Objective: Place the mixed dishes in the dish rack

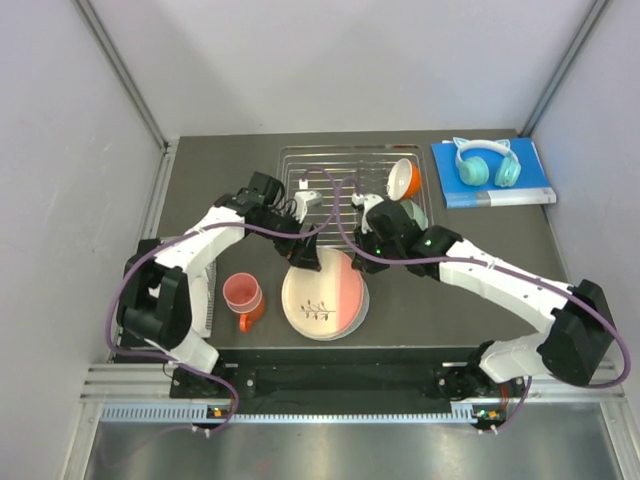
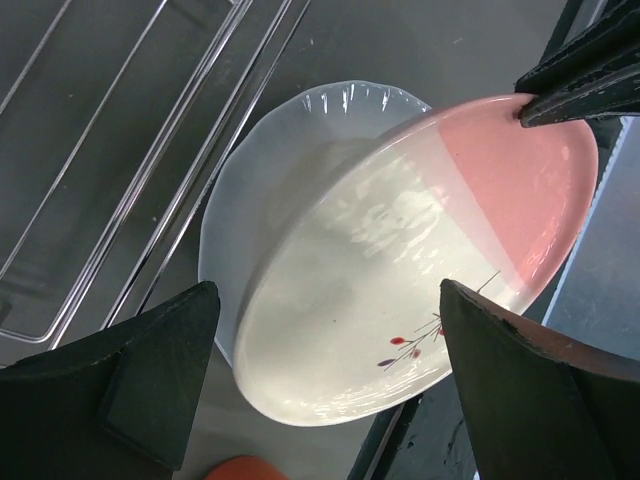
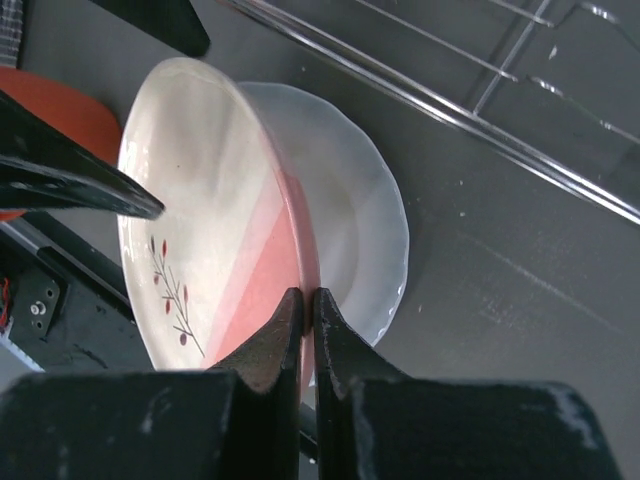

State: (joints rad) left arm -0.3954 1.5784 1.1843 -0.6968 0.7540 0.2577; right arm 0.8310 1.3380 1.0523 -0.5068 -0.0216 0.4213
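Observation:
The cream-and-pink sprig plate (image 1: 322, 290) (image 2: 400, 250) (image 3: 200, 200) is tilted up off the white plate (image 1: 358, 312) (image 2: 250, 190) (image 3: 360, 210) beneath it. My right gripper (image 1: 358, 262) (image 3: 308, 298) is shut on its pink rim. My left gripper (image 1: 303, 256) (image 2: 325, 300) stands open over the plate's other side, one finger on each side of the cream part. The dish rack (image 1: 330, 170) (image 2: 130, 150) (image 3: 480, 90) lies just behind the plates. An orange bowl (image 1: 403, 178) leans in the rack, with a mint-green bowl (image 1: 414, 213) beside it. A pink tumbler (image 1: 241, 291) sits in the orange mug (image 1: 248, 320).
Teal cat-ear headphones (image 1: 487, 163) lie on a blue book (image 1: 495, 188) at the back right. White walls close in the table on the left, back and right. The mug stands close to the left of the plates.

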